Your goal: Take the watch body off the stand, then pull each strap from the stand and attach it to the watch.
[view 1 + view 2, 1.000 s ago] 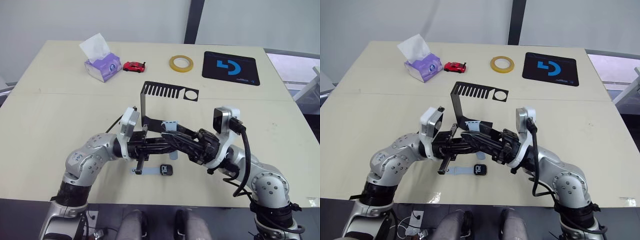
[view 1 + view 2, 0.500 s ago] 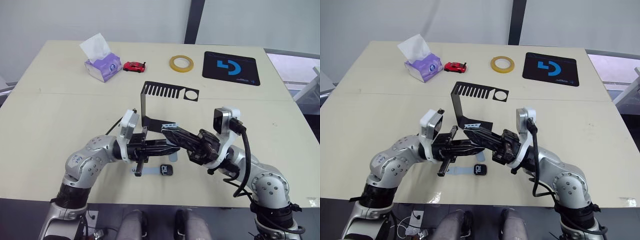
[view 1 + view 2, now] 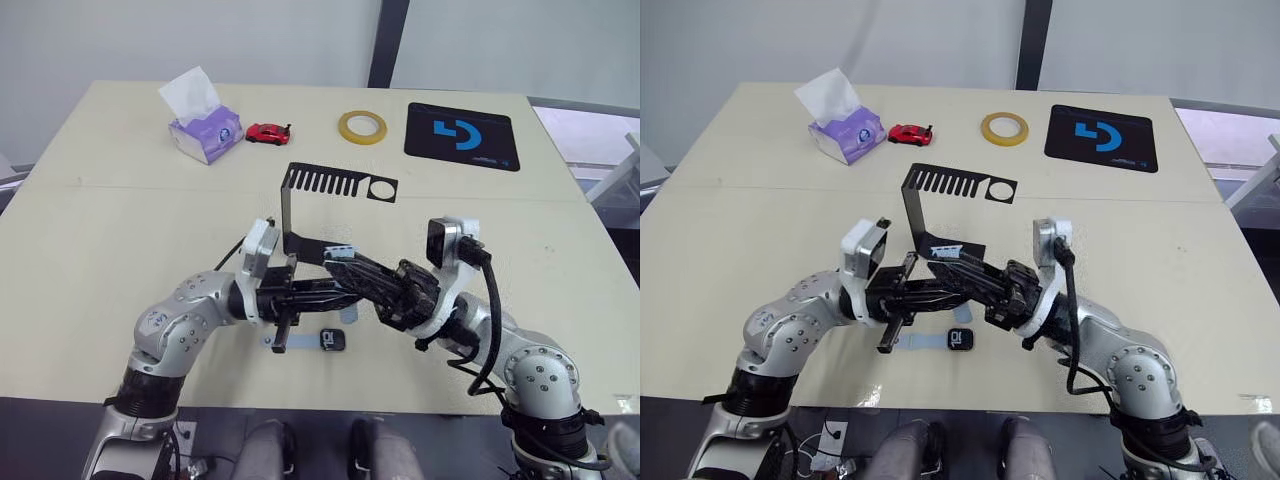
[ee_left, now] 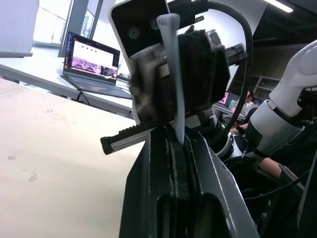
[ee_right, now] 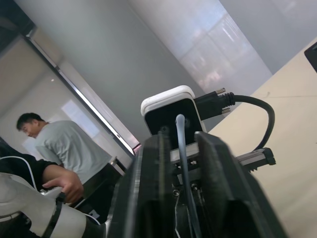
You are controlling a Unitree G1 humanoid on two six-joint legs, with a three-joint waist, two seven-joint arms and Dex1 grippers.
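Strap (image 3: 338, 250), thin, pale and limp, pinched by the left gripper — the right (image 3: 345, 270) open around it — above the table's (image 3: 80, 240) near edge, beside the stand (image 3: 300, 215); likely light, floppy, best gripped near its end; watch (image 3: 332, 341) below.

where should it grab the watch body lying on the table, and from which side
Come from above and pinch the watch body across its near and far edges. It lies flat on the table, screen up. The attached strap already leaves its left end, and its right end should probably stay bare for the second strap.
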